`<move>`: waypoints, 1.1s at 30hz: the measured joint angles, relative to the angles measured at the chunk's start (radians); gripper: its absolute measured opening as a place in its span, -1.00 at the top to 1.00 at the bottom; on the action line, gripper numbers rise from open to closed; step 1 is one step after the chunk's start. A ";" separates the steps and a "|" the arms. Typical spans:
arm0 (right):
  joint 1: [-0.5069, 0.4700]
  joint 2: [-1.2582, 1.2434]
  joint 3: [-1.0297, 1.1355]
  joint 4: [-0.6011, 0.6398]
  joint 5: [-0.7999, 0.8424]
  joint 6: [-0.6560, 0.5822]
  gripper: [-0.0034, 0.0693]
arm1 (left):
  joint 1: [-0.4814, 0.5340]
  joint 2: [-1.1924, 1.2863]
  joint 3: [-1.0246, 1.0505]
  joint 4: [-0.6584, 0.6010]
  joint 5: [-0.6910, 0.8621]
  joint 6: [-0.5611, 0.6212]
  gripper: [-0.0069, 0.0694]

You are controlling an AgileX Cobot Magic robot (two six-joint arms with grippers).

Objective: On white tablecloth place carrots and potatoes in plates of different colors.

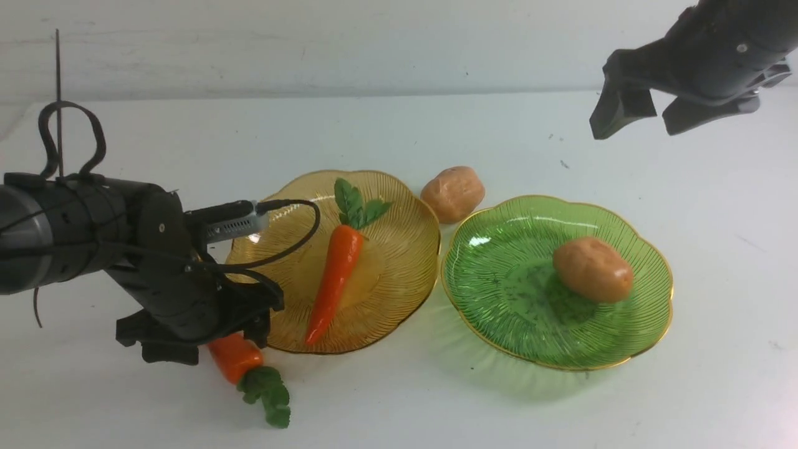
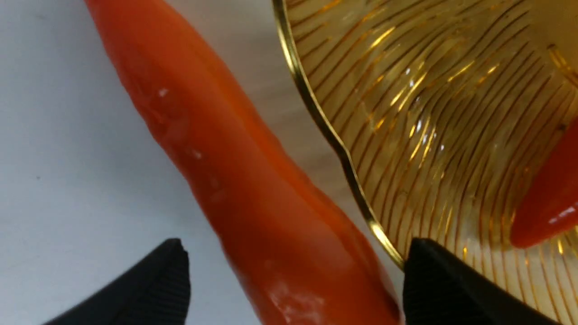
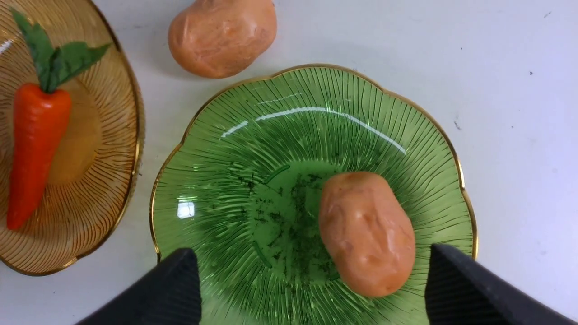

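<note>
**Surfaces and finishes**

Noted white tablecloth [image 1: 436, 131] as smooth and matt, flecked with small dark specks. Logged amber plate [image 1: 399, 262] and green plate [image 1: 499, 274] as translucent ribbed plastic, glossy, with bright gold rims. Found carrot [image 2: 235, 180] waxy-smooth, glossy orange, scuffed pale in spots. Recorded potato [image 3: 365, 234] as smooth, dented, with a soft sheen. Marked left finger pads [image 2: 167, 280] as black, matt, finely ribbed.

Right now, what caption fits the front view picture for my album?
Carrot in amber plate, potato in green plate; second carrot and second potato outside.
</note>
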 joint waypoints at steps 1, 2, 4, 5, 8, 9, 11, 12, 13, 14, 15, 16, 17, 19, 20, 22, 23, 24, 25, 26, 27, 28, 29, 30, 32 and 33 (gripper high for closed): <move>0.000 0.000 0.000 0.000 0.000 0.000 -0.78 | 0.000 0.004 0.000 0.000 0.000 -0.001 -0.71; 0.000 0.000 0.000 0.000 0.000 0.000 -0.77 | 0.000 0.007 -0.001 -0.001 0.000 -0.002 -0.68; 0.000 0.000 0.000 0.000 0.000 0.000 -0.75 | 0.000 0.008 -0.001 -0.002 0.000 -0.003 -0.63; 0.000 0.000 0.000 0.000 0.000 0.000 -0.75 | 0.000 0.008 -0.001 -0.002 0.000 -0.003 -0.60; 0.000 0.000 0.000 -0.001 0.000 0.000 -0.73 | 0.000 0.007 -0.002 -0.002 0.006 -0.003 -0.52; 0.000 0.000 0.000 -0.001 0.000 0.000 -0.73 | 0.000 0.005 -0.002 -0.002 0.010 -0.001 -0.49; 0.000 0.000 0.000 -0.004 0.000 0.000 -0.73 | 0.000 -0.001 -0.003 -0.002 0.021 0.001 -0.43; 0.000 0.000 0.000 -0.006 0.000 0.000 -0.73 | 0.000 -0.003 -0.006 -0.002 0.032 0.003 -0.41; 0.000 0.000 0.000 -0.006 0.000 0.000 -0.72 | 0.000 -0.005 -0.010 -0.002 0.048 0.005 -0.39; 0.000 0.000 0.000 -0.006 0.000 0.000 -0.72 | 0.000 -0.006 -0.012 -0.002 0.051 0.005 -0.38; 0.000 0.000 0.000 -0.007 0.000 0.000 -0.72 | 0.000 -0.008 -0.014 -0.002 0.072 0.006 -0.38; 0.000 0.000 0.000 -0.006 0.000 0.000 -0.72 | 0.000 -0.010 -0.014 -0.002 0.082 0.006 -0.37; 0.000 0.000 0.000 -0.006 0.000 0.000 -0.72 | 0.000 -0.011 -0.014 -0.002 0.090 0.006 -0.37; 0.000 0.000 0.000 -0.006 0.000 0.000 -0.72 | 0.000 -0.012 -0.015 0.004 0.106 0.007 -0.36; 0.000 0.000 0.000 -0.006 0.000 0.000 -0.72 | 0.000 -0.012 -0.015 0.011 0.106 0.007 -0.36; 0.000 0.000 0.000 -0.006 0.000 0.000 -0.72 | 0.000 -0.003 -0.015 0.029 0.099 0.008 -0.36; 0.000 0.000 0.000 -0.006 0.000 0.000 -0.72 | 0.000 0.002 -0.015 0.033 0.097 0.008 -0.35; 0.000 0.000 0.000 -0.006 0.000 0.000 -0.72 | 0.000 0.003 -0.015 0.033 0.097 0.008 -0.34; 0.000 0.000 0.000 -0.006 0.000 0.000 -0.72 | 0.000 0.009 -0.015 0.036 0.095 0.008 -0.29; 0.000 0.000 0.000 -0.006 0.000 -0.001 -0.72 | 0.000 0.013 -0.019 0.041 0.095 0.010 -0.16; 0.000 0.000 0.000 -0.006 0.000 -0.010 -0.72 | 0.000 0.014 -0.020 0.049 0.095 0.015 -0.03; 0.000 0.000 0.000 -0.006 0.000 -0.010 -0.72 | 0.000 0.014 -0.021 0.065 0.095 0.017 0.08; 0.000 0.000 0.000 -0.007 0.000 -0.018 -0.72 | 0.000 0.014 -0.022 0.072 0.100 0.019 0.13; 0.000 0.000 0.000 -0.007 0.000 -0.025 -0.72 | 0.000 0.014 -0.024 0.092 0.108 0.020 0.16; 0.000 0.000 0.000 -0.011 0.000 -0.031 -0.72 | 0.000 0.009 -0.033 0.122 0.140 0.022 0.17; 0.000 0.000 0.000 -0.019 0.000 -0.032 -0.72 | 0.000 -0.003 -0.043 0.139 0.164 0.022 0.17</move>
